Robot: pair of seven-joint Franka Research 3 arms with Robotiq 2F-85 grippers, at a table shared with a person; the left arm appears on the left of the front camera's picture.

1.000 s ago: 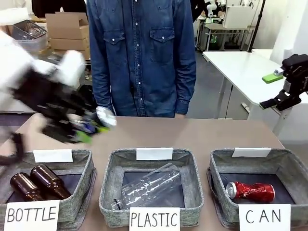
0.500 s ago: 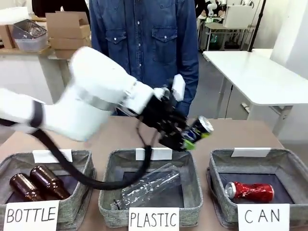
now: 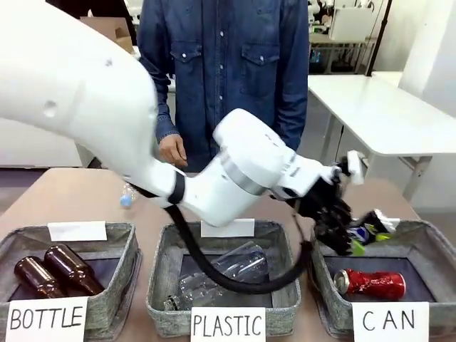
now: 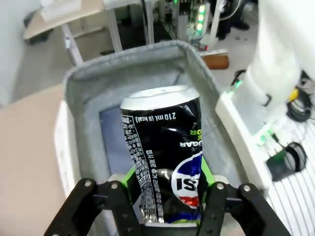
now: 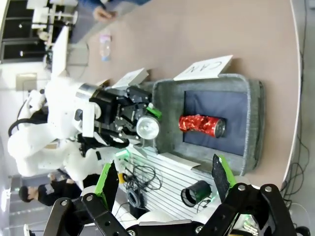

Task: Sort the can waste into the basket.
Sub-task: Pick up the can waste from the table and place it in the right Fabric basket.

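My left gripper (image 3: 358, 234) is shut on the dark blue-black can (image 3: 370, 226) and holds it tilted just above the left end of the grey CAN basket (image 3: 427, 239). In the left wrist view the can (image 4: 165, 152) stands between the green pads, silver top up, with the basket's (image 4: 123, 61) dark lining below it. A crushed red can (image 3: 370, 283) lies inside the basket. High above, my right gripper (image 5: 165, 179) is open and looks down on the basket (image 5: 253, 128), the red can (image 5: 202, 124) and the held can's silver end (image 5: 147, 127).
The PLASTIC basket (image 3: 164, 285) holds a clear bottle (image 3: 221, 274); the BOTTLE basket (image 3: 125, 242) holds two brown bottles (image 3: 53, 271). A small clear bottle (image 3: 127, 196) lies on the table behind my left arm. A person in denim stands at the far side, one hand (image 3: 171, 149) low.
My left arm has swept from the table's left side across to the right, carrying the dark can to the CAN basket. The red can has not moved.
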